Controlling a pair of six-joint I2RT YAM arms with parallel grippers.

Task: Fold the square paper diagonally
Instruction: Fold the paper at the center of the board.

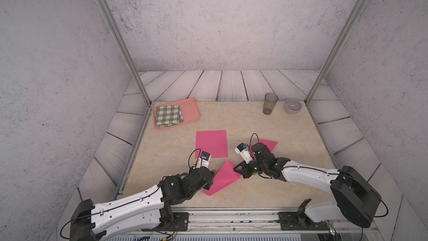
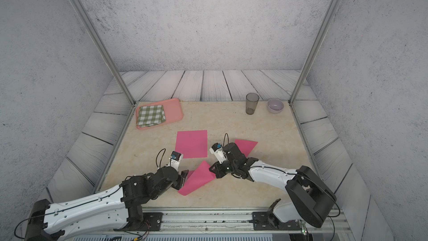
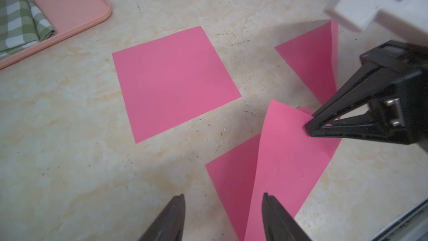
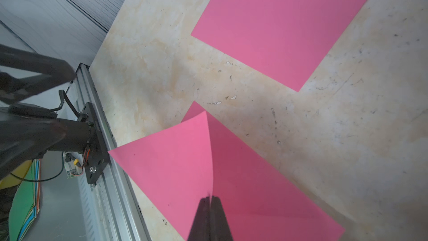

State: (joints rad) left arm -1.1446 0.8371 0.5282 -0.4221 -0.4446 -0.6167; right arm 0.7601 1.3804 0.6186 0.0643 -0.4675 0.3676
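The marbled surface (image 1: 254,121) is walled in at the sides and back, and a metal rail (image 1: 231,214) runs along its near edge. Its middle and far stretch lie mostly open. A pink tray (image 1: 192,110) sits in the far left corner, close against the side frame, with a folded green checked cloth (image 1: 168,115) on it. A flat pink sheet (image 1: 212,143) lies at the centre, with bare surface all round it.

The square paper (image 1: 223,177) lies just nearer than that sheet, between the two arms. One flap is lifted and curled over the rest, and its near corner stops short of the rail. A folded pink triangle (image 1: 269,144) lies behind the right arm, partly hidden by it. A grey tumbler (image 1: 269,103) and a pale bowl (image 1: 293,105) stand side by side at the far right edge, well apart from the papers.

The right claw (image 4: 209,198) is clenched on the edge of the raised flap. The left claw (image 3: 223,195) is released, its jaws spread at the paper's left side and gripping nothing.
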